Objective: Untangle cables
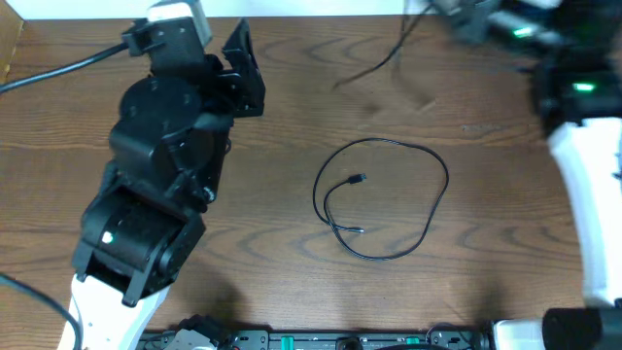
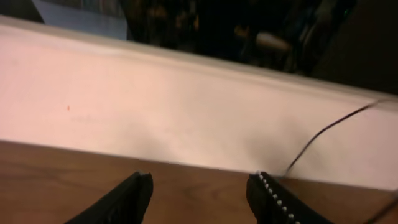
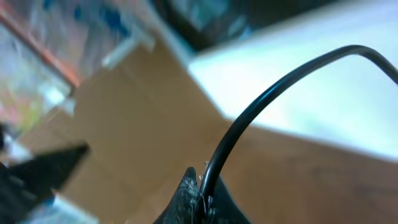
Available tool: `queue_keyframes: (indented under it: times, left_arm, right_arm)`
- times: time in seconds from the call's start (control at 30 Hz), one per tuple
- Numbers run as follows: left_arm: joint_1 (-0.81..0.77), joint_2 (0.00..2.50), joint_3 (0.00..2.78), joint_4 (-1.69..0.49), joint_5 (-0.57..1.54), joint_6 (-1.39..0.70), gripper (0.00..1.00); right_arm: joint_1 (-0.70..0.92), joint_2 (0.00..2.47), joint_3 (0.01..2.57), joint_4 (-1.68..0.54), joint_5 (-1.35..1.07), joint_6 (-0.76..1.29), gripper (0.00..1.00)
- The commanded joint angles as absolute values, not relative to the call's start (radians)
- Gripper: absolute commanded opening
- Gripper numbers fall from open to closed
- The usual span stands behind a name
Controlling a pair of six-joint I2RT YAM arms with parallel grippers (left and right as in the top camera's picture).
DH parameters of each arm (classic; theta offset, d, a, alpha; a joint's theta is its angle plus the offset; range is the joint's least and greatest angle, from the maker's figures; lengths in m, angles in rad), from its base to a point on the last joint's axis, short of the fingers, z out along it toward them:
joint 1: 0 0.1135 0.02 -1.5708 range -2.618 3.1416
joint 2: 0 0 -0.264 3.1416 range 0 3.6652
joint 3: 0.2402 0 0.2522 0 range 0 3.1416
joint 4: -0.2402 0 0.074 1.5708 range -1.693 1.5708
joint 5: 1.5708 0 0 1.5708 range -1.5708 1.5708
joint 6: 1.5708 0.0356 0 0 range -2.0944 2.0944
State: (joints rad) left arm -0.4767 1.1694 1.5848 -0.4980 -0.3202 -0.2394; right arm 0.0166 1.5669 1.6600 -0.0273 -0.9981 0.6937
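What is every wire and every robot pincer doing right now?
looped black cable: lying loose in a ring, both ends free.
other black cable: pinched at one spot, rising away from the fingers.
left pincer: open, nothing in it.
right pincer: shut on the other black cable.

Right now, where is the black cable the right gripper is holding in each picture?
Overhead: the black cable is a thin line near the top edge, right of middle.
Left wrist: likely it too, a thin line crossing the white wall on the right.
Right wrist: a big curve through the middle, pinched in the shut right gripper at the bottom.
Shared landmark: the brown wooden table.
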Motion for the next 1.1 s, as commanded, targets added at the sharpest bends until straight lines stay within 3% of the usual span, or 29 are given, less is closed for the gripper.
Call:
queue_keyframes:
  times: [0.0, 0.13, 0.27, 0.53, 1.07]
  left_arm:
    - [-0.472, 1.19, 1.599, -0.523, -0.331, -0.238, 0.54]
    - [-0.472, 1.212, 1.599, -0.562, -0.331, -0.238, 0.55]
    - [-0.472, 1.233, 1.599, -0.603, -0.33, -0.238, 0.59]
    - [-0.472, 1.289, 1.599, -0.652, -0.326, -0.238, 0.61]
    - [-0.472, 1.353, 1.591, -0.682, -0.323, -0.239, 0.61]
  right_arm:
    - [-0.072, 1.534, 1.726, -0.026, -1.004, 0.799, 0.01]
    - [-0.2, 1.52, 1.752, -0.072, -1.016, 0.825, 0.01]
    - [-0.32, 1.515, 1.752, -0.271, -0.98, 0.719, 0.01]
    - [-0.468, 1.515, 1.752, -0.752, -0.518, 0.414, 0.01]
    - [-0.681, 1.558, 1.744, -1.005, 0.137, 0.415, 0.01]
